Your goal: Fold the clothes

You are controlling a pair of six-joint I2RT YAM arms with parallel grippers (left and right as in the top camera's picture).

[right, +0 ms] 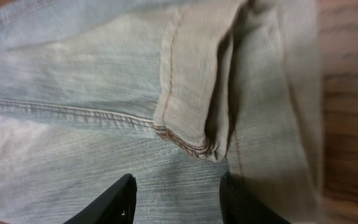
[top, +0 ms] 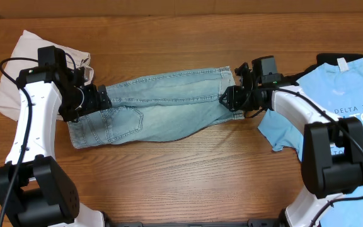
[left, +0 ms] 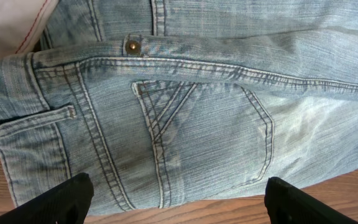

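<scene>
The light-wash denim shorts (top: pixel 162 107) lie flat across the middle of the table, waist to the left and leg hems to the right. My left gripper (top: pixel 96 101) hovers over the waist end. In the left wrist view its fingers (left: pixel 179 202) are wide open above the stitched back pocket (left: pixel 204 137) and hold nothing. My right gripper (top: pixel 232 98) is at the leg end. In the right wrist view its fingers (right: pixel 179 199) are open over the denim, just below a folded-over hem (right: pixel 191 134). A black garment is partly in view at the back right, under the blue T-shirt.
Beige shorts (top: pixel 17 69) lie crumpled at the back left under my left arm, and their edge shows in the left wrist view (left: pixel 8 25). A sky-blue printed T-shirt (top: pixel 339 94) lies at the right under my right arm. Bare wooden table (top: pixel 181 183) runs along the front.
</scene>
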